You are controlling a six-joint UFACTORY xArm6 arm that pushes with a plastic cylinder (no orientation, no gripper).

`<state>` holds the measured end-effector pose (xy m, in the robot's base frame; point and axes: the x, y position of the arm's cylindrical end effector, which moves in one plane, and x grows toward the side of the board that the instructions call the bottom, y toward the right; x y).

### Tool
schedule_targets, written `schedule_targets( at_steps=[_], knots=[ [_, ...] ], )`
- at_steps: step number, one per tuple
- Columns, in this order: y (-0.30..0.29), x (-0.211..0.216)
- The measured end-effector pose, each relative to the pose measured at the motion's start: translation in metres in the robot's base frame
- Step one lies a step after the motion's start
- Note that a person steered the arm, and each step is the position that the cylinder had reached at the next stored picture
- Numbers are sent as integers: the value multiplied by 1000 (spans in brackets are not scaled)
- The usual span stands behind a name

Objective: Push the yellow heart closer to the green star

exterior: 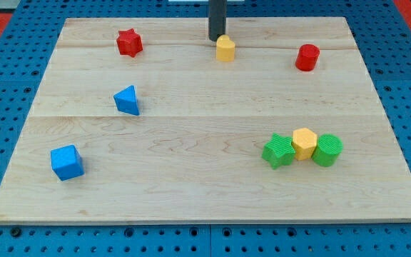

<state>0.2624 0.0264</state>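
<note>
The yellow heart [225,48] sits near the view's top centre of the wooden board. My tip [216,39] comes down from the view's top and stands right at the heart's upper left side, touching it or nearly so. The green star [279,150] lies at the lower right, far below the heart. It touches a yellow pentagon-like block [304,143], which touches a green cylinder [327,150]; the three form a row.
A red star [129,43] lies at the top left and a red cylinder [307,57] at the top right. A blue triangle [127,100] is left of centre. A blue cube [66,162] is at the lower left. The board's top edge [155,19] is just behind my tip.
</note>
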Motion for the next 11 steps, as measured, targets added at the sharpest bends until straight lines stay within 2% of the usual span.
schedule_targets(
  at_steps=[1,2,3,4,5,6,7,9,11],
  knots=[
    [48,18],
    [49,51],
    [20,58],
    [-9,44],
    [-20,57],
    [21,80],
    [32,104],
    [7,119],
    [40,172]
  ],
)
